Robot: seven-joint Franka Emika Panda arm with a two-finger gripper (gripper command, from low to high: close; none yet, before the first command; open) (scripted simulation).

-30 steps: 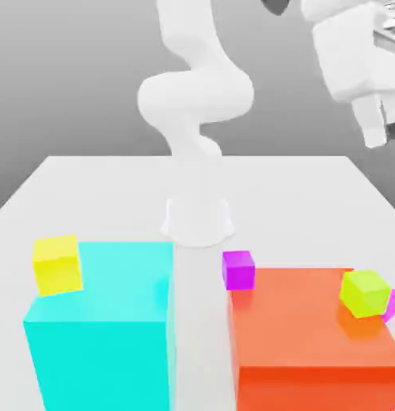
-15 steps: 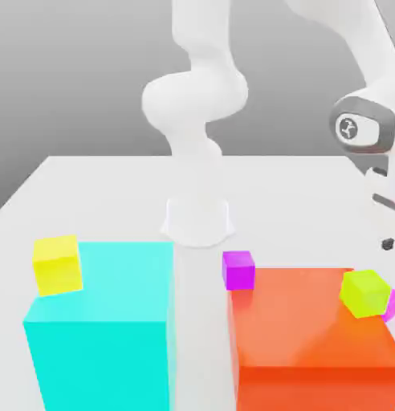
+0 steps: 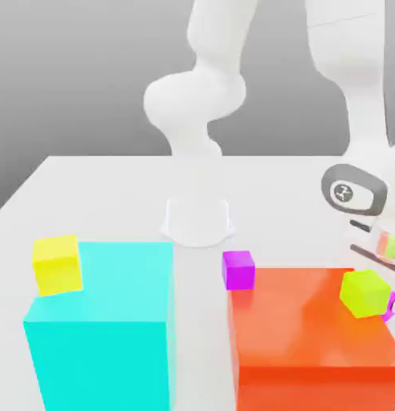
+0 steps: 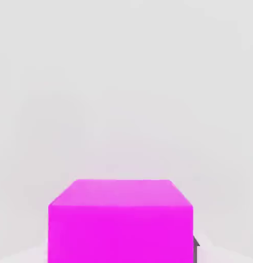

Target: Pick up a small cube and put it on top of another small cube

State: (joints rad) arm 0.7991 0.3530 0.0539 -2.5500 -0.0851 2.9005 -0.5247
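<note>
The white robot arm's gripper [image 3: 387, 269] is hanging low at the exterior view's right edge; can't tell if it's open or closed. The small glossy pinkish-magenta cube [image 3: 391, 305] is peeking out lower right, behind the lime-yellow small cube [image 3: 364, 292] sitting on the big orange-red block [image 3: 305, 345]; in the hand view the cube [image 4: 121, 221] is sitting close up on the white table [image 4: 123, 92].

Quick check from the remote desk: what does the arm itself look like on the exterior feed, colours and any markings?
The arm is glossy white with rounded, bulbous joint housings, rising from a short round white base. Near the wrist sits a dark grey ring framing a white cap with a small dark mark. No cables are visible.
</note>
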